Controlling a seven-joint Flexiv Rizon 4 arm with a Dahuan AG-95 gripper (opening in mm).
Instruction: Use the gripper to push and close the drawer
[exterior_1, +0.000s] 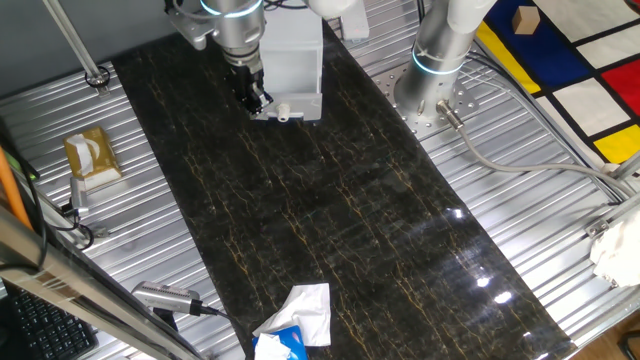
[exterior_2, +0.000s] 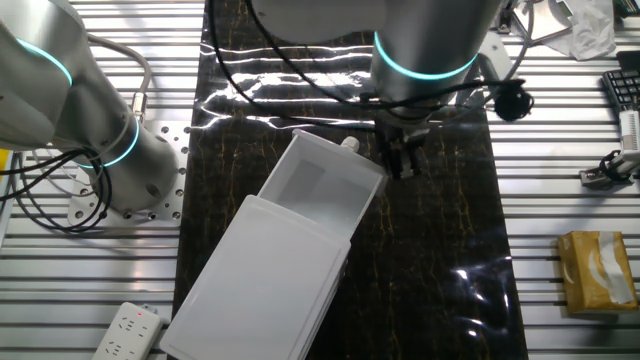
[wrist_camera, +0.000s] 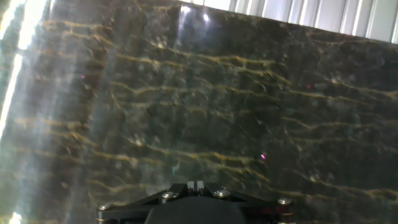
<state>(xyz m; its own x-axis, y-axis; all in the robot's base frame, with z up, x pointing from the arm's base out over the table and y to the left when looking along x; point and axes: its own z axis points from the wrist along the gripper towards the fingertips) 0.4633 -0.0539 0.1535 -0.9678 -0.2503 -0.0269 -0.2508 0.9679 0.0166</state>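
Observation:
The white drawer unit (exterior_1: 292, 55) stands at the far end of the dark marbled mat. Its drawer (exterior_2: 322, 190) is pulled out and empty, and its front carries a small knob (exterior_2: 350, 146), which also shows in both fixed views (exterior_1: 284, 112). My black gripper (exterior_1: 253, 93) hangs from the silver arm with the cyan ring, well above the mat, just beside the drawer front near the knob (exterior_2: 402, 160). In the hand view the two fingertips (wrist_camera: 195, 185) lie pressed together with nothing between them, and the mat and a strip of the metal table show ahead.
A second silver arm on a round base (exterior_1: 440, 45) stands beside the mat (exterior_2: 100, 140). A yellow tissue box (exterior_1: 92, 155) lies on the ribbed metal table. Crumpled white tissue (exterior_1: 300, 315) lies at the mat's near end. A power strip (exterior_2: 125, 330) lies by the drawer unit.

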